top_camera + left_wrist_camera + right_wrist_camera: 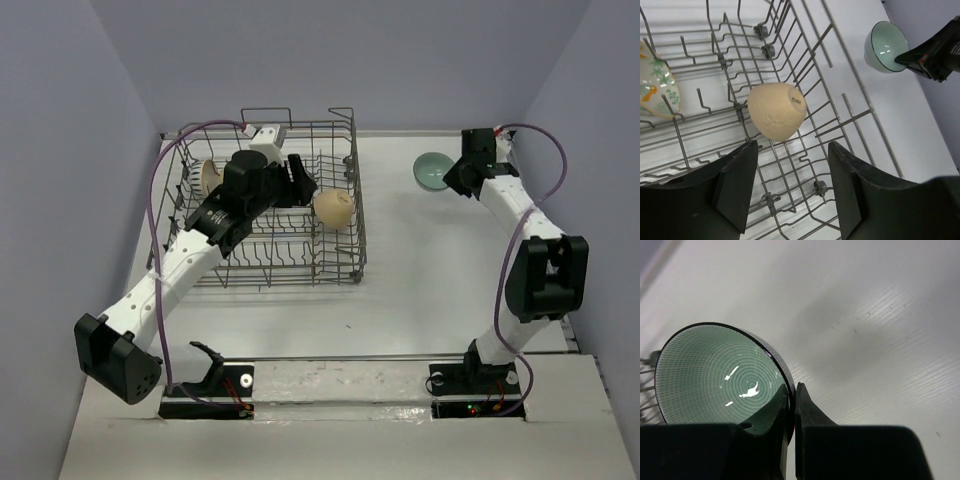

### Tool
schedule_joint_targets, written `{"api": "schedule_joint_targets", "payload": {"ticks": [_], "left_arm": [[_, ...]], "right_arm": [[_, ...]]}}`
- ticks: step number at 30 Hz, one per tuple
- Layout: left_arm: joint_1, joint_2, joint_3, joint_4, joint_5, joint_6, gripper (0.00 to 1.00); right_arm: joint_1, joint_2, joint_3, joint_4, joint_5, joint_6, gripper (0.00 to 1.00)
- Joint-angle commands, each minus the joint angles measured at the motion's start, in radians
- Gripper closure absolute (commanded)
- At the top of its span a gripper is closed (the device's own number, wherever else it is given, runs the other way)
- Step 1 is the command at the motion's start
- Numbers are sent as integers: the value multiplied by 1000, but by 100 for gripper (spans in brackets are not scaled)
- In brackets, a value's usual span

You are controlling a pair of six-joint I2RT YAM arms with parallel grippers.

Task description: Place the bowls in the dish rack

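Right gripper [792,400]: shut on rim of pale teal-green ceramic bowl [715,375].
Left gripper [792,185]: open, empty, over grey wire dish rack [357,190].
Lift: best kept level and slow.

Teal bowl [715,375] looks glossy, tan bowl [776,111] matt, dish rack [270,262] metal wire.

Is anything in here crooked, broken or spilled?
Nothing looks spilled or broken. The tan bowl in the dish rack lies tipped on its side, base showing, rather than slotted upright. The teal bowl is held above the table outside the rack, its rim pinched by the right fingers.
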Motion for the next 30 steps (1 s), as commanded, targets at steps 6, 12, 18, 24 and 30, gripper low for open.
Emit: {"api": "schedule_joint_targets", "payload": {"ticks": [6, 12, 18, 24, 30], "left_arm": [[-229, -33, 315, -101, -223, 221, 32], [-431, -31, 337, -99, -471, 432, 31], [-659, 13, 303, -70, -828, 659, 31], [-792, 134, 291, -36, -1048, 813, 29], [-816, 179, 331, -45, -1007, 859, 28]], "right_arm": [[178, -304, 264, -108, -61, -124, 99], [333, -301, 394, -256, -39, -193, 99], [439, -292, 414, -322, 17, -219, 99], [473, -252, 476, -386, 47, -242, 99], [505, -237, 525, -435, 60, -259, 99]]}}
